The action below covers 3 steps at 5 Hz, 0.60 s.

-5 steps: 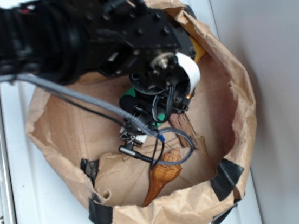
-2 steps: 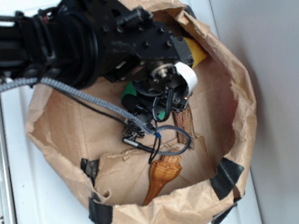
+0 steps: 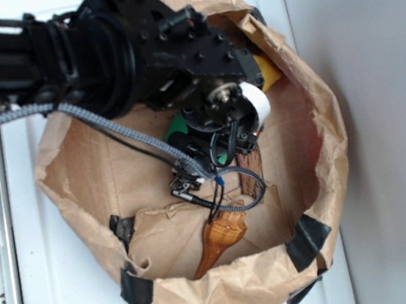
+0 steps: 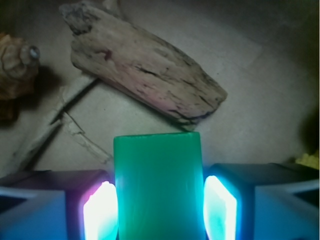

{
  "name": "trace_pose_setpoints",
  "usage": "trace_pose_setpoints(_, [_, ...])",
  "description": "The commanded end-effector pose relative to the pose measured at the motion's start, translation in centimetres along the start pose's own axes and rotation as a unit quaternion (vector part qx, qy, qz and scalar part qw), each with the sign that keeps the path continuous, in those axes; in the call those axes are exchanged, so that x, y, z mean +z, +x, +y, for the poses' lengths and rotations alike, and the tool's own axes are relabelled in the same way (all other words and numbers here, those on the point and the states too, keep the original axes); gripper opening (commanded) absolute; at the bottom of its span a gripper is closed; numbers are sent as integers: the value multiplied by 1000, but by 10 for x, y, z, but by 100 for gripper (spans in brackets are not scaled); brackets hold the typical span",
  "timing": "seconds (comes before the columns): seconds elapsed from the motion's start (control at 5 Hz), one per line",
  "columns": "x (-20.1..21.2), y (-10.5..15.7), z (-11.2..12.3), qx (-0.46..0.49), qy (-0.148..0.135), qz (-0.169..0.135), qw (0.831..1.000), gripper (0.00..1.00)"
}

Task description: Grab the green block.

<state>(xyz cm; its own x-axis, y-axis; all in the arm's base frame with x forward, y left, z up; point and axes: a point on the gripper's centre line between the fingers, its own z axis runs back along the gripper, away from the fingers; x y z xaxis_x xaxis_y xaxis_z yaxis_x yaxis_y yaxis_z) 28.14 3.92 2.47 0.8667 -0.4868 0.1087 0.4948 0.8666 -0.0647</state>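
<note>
Green block (image 4: 157,185) sits pinched between the hand's (image 4: 157,210) pads down in the paper bag (image 3: 317,119), but smooth faces could slip out if it lifts tilted.

arm swung lower and clearer of blur, tool (image 3: 221,146) nudged slightly right, cable loop (image 3: 241,188) sitting slightly higher

Bright-green block (image 4: 158,185), brown bark piece (image 4: 145,65), tan paper bag (image 3: 316,108).
</note>
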Motion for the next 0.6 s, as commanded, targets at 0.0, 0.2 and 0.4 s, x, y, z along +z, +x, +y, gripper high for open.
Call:
trace_pose_setpoints(0.0, [66,16,8,41,-15,-62,997,0])
trace_pose_setpoints(0.2, [112,22,7,63,-50,-107,991,0])
trace_pose_setpoints(0.4, [140,20,1,73,-62,-115,989,0])
